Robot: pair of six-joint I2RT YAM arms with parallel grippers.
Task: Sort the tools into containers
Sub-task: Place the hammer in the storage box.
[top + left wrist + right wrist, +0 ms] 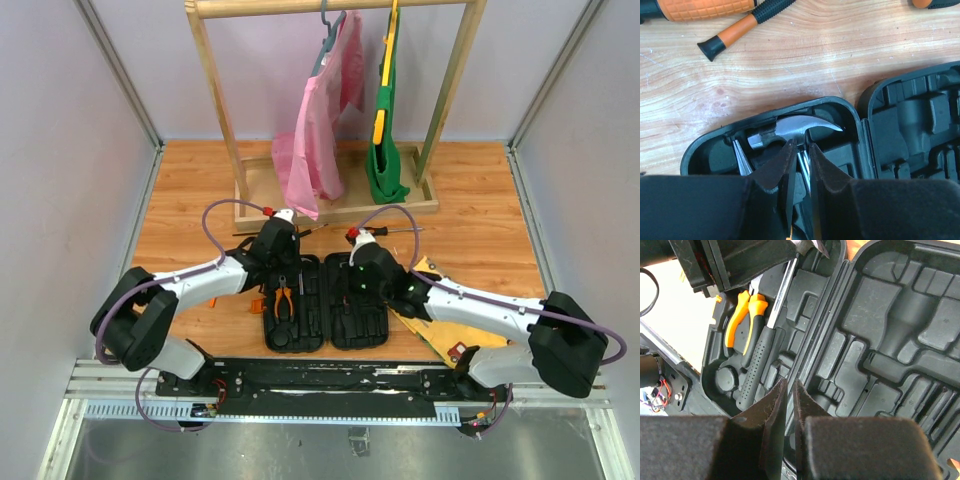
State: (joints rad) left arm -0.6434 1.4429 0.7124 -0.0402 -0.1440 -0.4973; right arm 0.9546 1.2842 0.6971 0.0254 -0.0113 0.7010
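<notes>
Two tools lie in the left half of the tool case (360,325): the orange-handled pliers (735,322) and the hammer (795,127), whose steel shaft the left gripper (801,145) is closing on. Press the head fully into its moulded slot before letting go. The right gripper (790,382) hangs with jaws nearly together over the hinge ridge, apparently empty.

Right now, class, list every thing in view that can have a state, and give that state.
tool case: open, both halves flat
hammer: lying in the case's left half
orange-handled pliers: stowed beside the hammer
orange-and-black-handled tool: loose on the table, outside the case
left gripper: closing on the hammer's shaft
right gripper: shut, holding nothing
pink garment: hanging from the wooden rack
</notes>
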